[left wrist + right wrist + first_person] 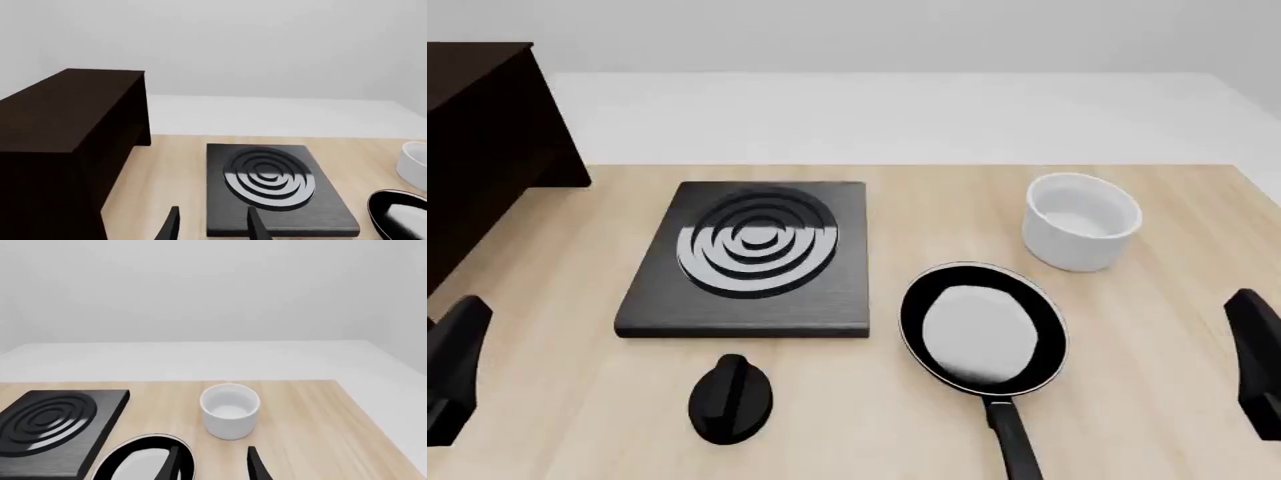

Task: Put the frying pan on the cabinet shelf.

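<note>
Frying pan flat on table

Plain white wall, pale floor

Looked over all three views and there's honestly nothing to read anywhere, no text, labels, brand marks or numbers. The stove plate only has plain grey rings on it, no markings or dial numbers. The black knob in front of it is blank too. Frying pan, white pot and the dark cabinet are all bare surfaces, no stickers or logos.
</note>
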